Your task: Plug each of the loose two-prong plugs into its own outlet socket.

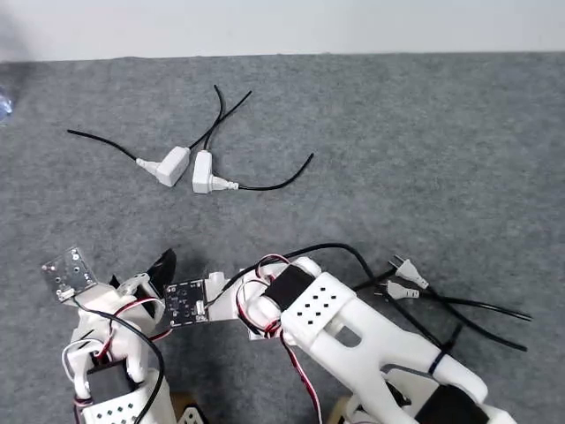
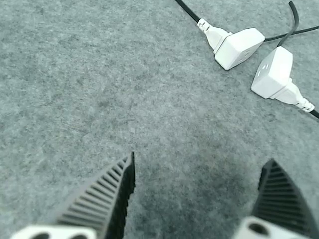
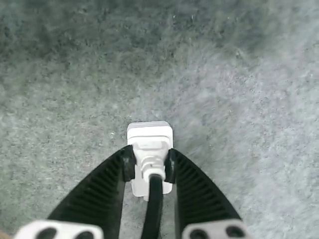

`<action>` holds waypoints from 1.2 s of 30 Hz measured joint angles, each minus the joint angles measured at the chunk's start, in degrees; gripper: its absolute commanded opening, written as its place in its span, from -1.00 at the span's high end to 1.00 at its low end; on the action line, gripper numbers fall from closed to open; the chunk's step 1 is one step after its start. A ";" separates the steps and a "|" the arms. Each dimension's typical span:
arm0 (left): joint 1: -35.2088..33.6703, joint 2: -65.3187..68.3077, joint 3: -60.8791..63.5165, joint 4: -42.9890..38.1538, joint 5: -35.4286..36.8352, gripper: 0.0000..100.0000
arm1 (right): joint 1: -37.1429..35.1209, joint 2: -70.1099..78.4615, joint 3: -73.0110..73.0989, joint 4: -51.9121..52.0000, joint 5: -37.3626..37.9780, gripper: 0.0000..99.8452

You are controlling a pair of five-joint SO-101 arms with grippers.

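Observation:
Two white outlet sockets (image 1: 174, 165) (image 1: 203, 171) lie side by side on short black cables at the far left of the grey mat. The left wrist view shows them as one socket (image 2: 239, 47) and its neighbour (image 2: 273, 73), well ahead of my left gripper (image 2: 197, 199), which is wide open over bare mat. My right gripper (image 3: 149, 167) is shut on a white plug (image 3: 149, 142) just above the mat. The plug's black cable (image 3: 152, 209) runs back between the fingers, and its prongs are hidden. Two loose two-prong plugs (image 1: 408, 268) (image 1: 402, 291) lie at the right.
The loose plugs' black cables (image 1: 477, 309) trail right beside the right arm (image 1: 353, 327), and another cable (image 1: 331, 248) arcs over that arm. The left arm (image 1: 110, 353) sits at the near left. The mat's far edge (image 1: 282, 56) meets a pale wall.

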 measured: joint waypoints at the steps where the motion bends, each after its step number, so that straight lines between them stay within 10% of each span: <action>1: 0.00 0.00 0.00 0.00 0.00 0.25 | 0.26 0.44 0.18 -0.44 0.18 0.98; 30: 0.00 0.00 0.00 0.00 0.00 0.25 | 1.32 12.31 -1.67 -8.09 -0.44 0.98; 36: 0.00 0.00 0.00 0.00 0.00 0.25 | 1.58 9.93 -2.11 -3.08 -1.49 0.59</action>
